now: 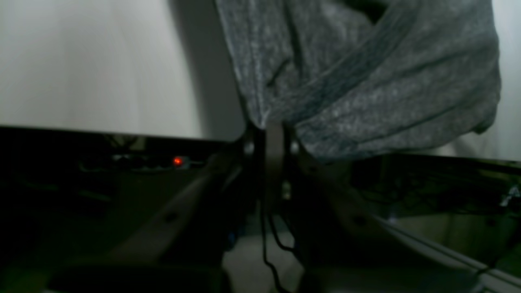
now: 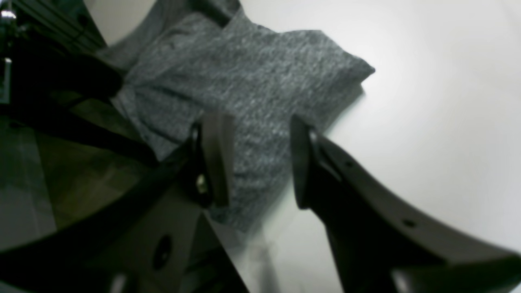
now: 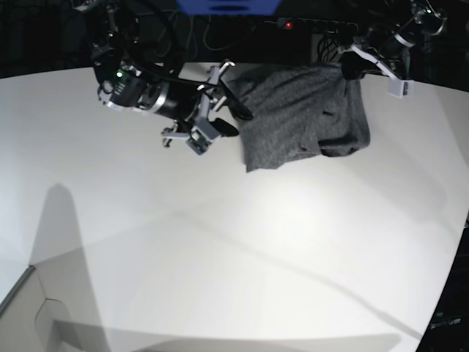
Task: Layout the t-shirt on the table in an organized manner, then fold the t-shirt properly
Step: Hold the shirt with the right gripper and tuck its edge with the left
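Note:
The charcoal-grey t-shirt (image 3: 304, 114) lies bunched and wrinkled at the far edge of the white table (image 3: 220, 257). My left gripper (image 3: 346, 70) is at the shirt's far right corner. In the left wrist view its fingers (image 1: 274, 134) are shut on the t-shirt (image 1: 358, 81), and the fabric gathers into the pinch. My right gripper (image 3: 229, 111) stands open at the shirt's left edge. In the right wrist view, the right gripper (image 2: 258, 162) has its jaws apart over the t-shirt (image 2: 244, 81), with nothing gripped between them.
Behind the table's far edge (image 3: 146, 67) is a dark area with cables and a power strip showing a red light (image 3: 288, 24). A blue object (image 3: 227, 6) sits at the top. White tabletop (image 2: 427, 101) stretches toward the front.

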Robot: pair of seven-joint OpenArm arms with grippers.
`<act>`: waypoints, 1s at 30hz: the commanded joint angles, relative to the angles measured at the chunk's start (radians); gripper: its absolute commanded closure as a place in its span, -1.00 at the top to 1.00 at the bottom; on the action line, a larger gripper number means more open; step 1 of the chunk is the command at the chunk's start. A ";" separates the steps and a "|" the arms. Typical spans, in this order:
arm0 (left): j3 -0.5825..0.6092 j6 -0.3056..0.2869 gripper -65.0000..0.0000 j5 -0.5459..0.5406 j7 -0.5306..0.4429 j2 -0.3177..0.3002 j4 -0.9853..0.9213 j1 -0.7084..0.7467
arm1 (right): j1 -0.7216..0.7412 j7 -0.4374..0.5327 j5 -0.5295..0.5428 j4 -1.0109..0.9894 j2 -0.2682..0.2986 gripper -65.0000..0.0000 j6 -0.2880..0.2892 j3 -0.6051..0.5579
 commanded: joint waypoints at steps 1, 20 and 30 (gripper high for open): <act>0.000 0.001 -0.99 -0.009 -0.013 -0.006 -0.004 -0.014 | 0.009 0.023 0.019 0.015 -0.003 -0.28 0.006 0.000; 0.049 0.001 0.27 0.002 -0.004 -0.062 0.047 0.005 | 0.002 0.023 0.019 0.015 0.000 -0.27 0.006 0.005; -0.004 0.001 0.49 0.002 -0.004 -0.065 0.056 -0.087 | 0.002 0.023 0.019 0.014 0.000 -0.27 0.006 0.005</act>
